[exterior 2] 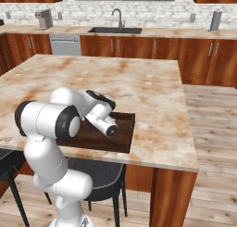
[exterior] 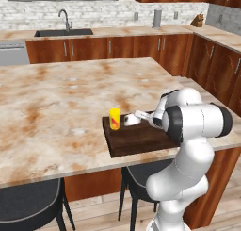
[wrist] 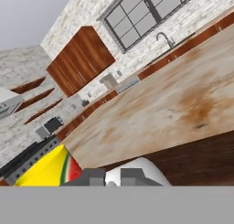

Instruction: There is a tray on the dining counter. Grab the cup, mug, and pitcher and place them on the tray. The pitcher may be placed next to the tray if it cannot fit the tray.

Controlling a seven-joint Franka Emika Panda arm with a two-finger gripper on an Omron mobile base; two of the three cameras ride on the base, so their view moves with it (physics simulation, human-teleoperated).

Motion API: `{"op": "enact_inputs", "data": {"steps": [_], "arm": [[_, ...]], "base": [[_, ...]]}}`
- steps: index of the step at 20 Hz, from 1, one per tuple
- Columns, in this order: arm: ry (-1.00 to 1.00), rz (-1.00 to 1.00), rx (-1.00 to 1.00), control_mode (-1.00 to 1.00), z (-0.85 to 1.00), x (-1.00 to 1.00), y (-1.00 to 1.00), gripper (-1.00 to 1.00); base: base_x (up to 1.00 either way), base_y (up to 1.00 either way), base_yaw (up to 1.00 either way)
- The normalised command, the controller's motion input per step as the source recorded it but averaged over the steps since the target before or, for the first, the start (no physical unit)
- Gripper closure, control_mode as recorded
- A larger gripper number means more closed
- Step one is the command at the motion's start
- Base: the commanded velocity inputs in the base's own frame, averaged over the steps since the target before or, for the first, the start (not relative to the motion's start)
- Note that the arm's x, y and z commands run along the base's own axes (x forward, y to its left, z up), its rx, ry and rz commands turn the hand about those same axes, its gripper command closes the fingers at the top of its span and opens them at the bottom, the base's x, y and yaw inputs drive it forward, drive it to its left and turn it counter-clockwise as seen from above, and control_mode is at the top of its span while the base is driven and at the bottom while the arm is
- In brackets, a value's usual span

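- At the centre of the left base view we see the white mug (exterior: 131,120) on the dark brown tray (exterior: 136,140), with the yellow cup (exterior: 115,119) standing upright just beside it, to its left, also on the tray.
- The gripper (exterior: 139,116) lies at the mug, nearly level, its jaws drawn almost together on the mug's rim.
- In the hand view the two dark fingertips (wrist: 93,176) sit at the bottom edge against the mug's white curve, the cup at lower left.
- The white arm rises from the lower right of the left base view, bends at a large elbow and reaches left over the tray.
- The tray rests near the front edge of the marble dining counter (exterior: 56,103).
- A grey pitcher (exterior: 157,18) stands on the back counter, top right, well apart.
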Motion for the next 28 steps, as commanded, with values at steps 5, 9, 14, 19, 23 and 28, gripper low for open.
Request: {"op": "enact_inputs", "data": {"steps": [5,9,14,19,23,28], "arm": [[0.0,0.0,0.0,-1.0,-0.23,0.06,0.0,1.0],[0.0,0.01,0.0,-1.0,-0.18,-0.1,0.0,1.0],[0.03,0.04,0.0,-1.0,-0.16,-0.15,0.0,1.0],[0.04,0.06,0.0,-1.0,-0.19,-0.16,0.0,1.0],[0.03,0.05,0.0,-1.0,-0.2,-0.14,0.0,1.0],[0.01,0.0,0.0,-1.0,0.0,0.0,0.0,1.0]], "base": [[0.0,0.0,0.0],[0.0,0.0,0.0],[0.0,0.0,0.0],[0.0,0.0,0.0],[0.0,0.0,0.0],[0.0,0.0,0.0]]}}
